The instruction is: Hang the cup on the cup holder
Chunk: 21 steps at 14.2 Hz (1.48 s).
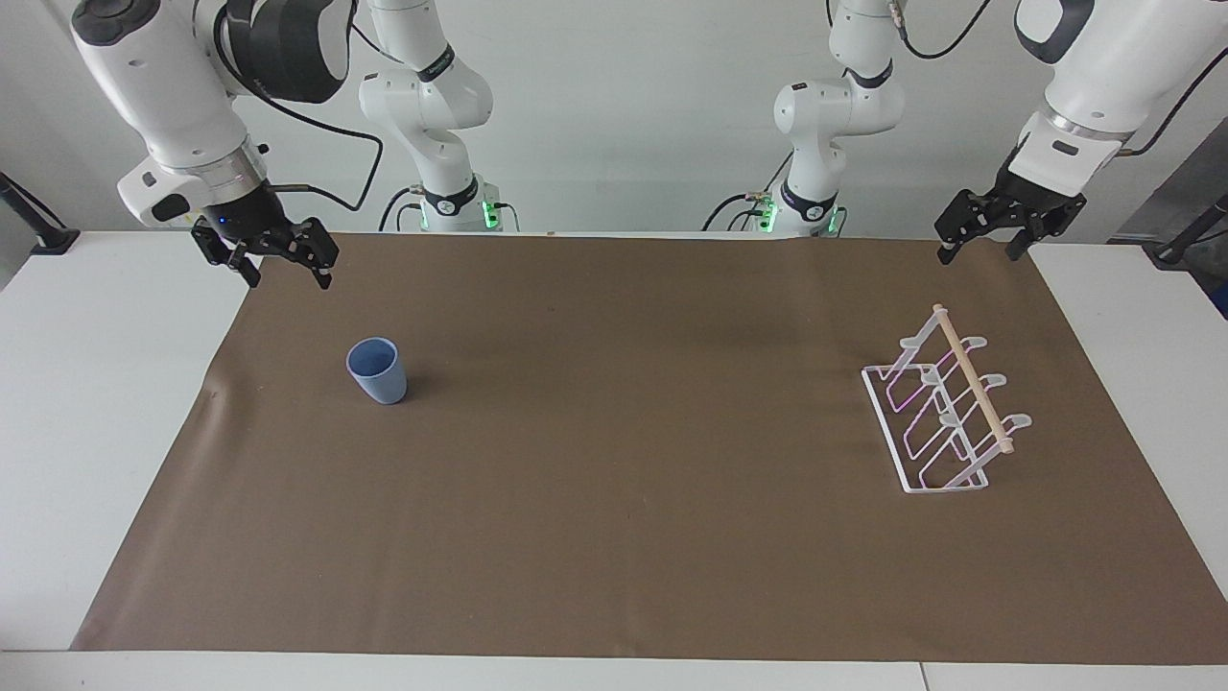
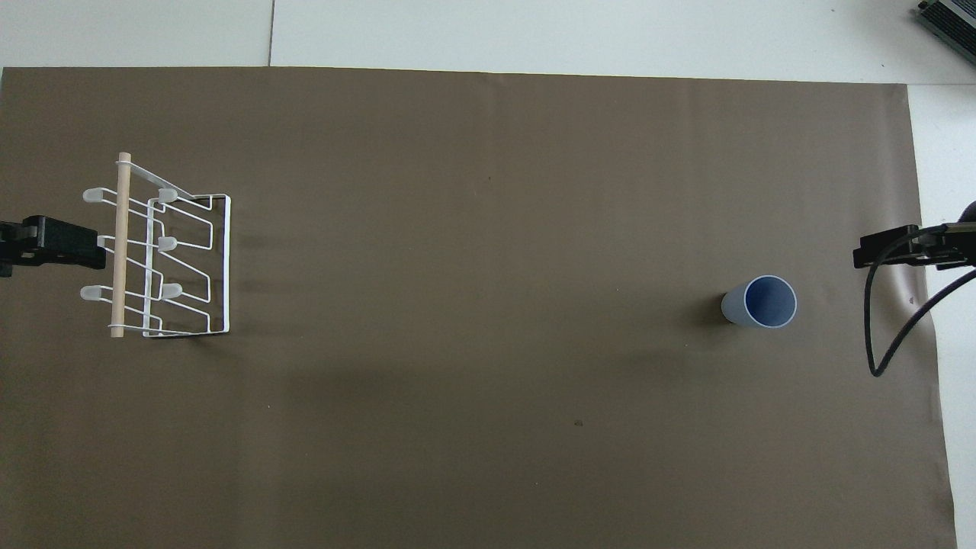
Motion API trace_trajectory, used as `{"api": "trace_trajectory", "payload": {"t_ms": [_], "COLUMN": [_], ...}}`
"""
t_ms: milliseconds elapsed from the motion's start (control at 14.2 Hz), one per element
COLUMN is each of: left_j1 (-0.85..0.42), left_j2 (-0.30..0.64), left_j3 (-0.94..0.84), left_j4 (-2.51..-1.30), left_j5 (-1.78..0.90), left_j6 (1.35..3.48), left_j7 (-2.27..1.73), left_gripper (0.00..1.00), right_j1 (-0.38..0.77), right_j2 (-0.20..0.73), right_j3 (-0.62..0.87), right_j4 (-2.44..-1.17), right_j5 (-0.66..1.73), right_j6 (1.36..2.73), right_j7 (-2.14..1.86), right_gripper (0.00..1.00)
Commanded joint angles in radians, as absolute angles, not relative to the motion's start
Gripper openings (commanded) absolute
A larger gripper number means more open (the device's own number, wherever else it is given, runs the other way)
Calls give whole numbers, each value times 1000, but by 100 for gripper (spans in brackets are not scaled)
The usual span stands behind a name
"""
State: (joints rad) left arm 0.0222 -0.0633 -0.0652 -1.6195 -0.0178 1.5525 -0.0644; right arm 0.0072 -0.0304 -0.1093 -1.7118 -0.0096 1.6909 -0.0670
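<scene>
We see the small light-blue handleless tumbler cup (image 1: pixel 376 370) (image 2: pixel 759 302) standing upright, mouth up, on the brown paper mat (image 1: pixel 614 461) (image 2: pixel 488 305), toward the right arm's end of the table. The right gripper (image 1: pixel 285 273) hangs in the air over the mat's edge at that end, well apart from the cup, fingers spread, holding nothing. Bare mat all round the cup; the mat's edge at the right arm's end is near it. The white wire cup holder with a light wooden top rod (image 1: pixel 945 413) (image 2: pixel 156 252) sits at the left arm's end, well apart from the cup, a wide stretch of bare mat between them. Prongs carry nothing. The left gripper (image 1: pixel 983 251) waits in the air over the mat's edge by the holder, fingers spread, not touching it. White table (image 1: pixel 96 384) shows past the mat at both ends.
</scene>
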Motion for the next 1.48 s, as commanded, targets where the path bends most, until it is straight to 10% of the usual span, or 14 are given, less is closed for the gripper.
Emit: {"api": "trace_trajectory", "payload": {"t_ms": [0, 1412], "left_j1": [25, 18], "left_j2": [-92, -94], "left_j3": [-71, -71], "left_j4": [-1652, -1658], "left_j5": [-14, -15], "left_j6": [1552, 1559], "left_j7": [-77, -80], "left_gripper": [100, 100], "right_j1": [11, 18], "right_j2": [-40, 35], "right_j3": [-107, -106], "right_j4": [-1732, -2152], "right_j5": [12, 14], "right_j6": [1750, 2210], "right_j7": [-75, -57], "right_gripper": [100, 100]}}
